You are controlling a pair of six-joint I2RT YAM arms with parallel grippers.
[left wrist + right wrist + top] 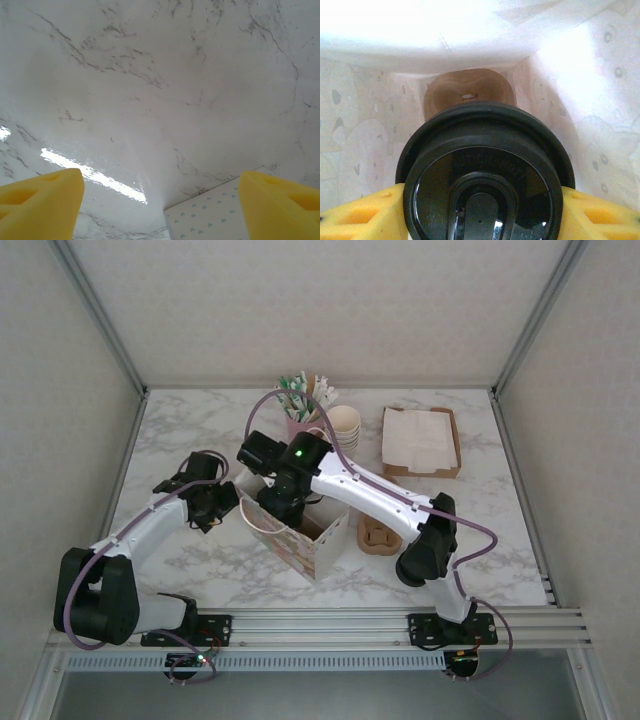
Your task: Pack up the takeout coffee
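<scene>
Right gripper [480,217] clamps the takeout coffee [482,175] low-centre inside the paper bag [600,125]. Released off the brown cardboard piece [467,90] below it, the cup could tip. Left gripper [160,205] gapes empty.

Close bag [600,125] walls hug the takeout coffee [482,170] — open table [150,75] leftward.

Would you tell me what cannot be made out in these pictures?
- Coffee: right wrist view, cup hidden under its lid.
- Bag interior: top view, blocked by the right arm.
- Bag: left wrist view, cut off by the bottom edge.
- Sticks in pink cup: top view, too small to identify.
</scene>
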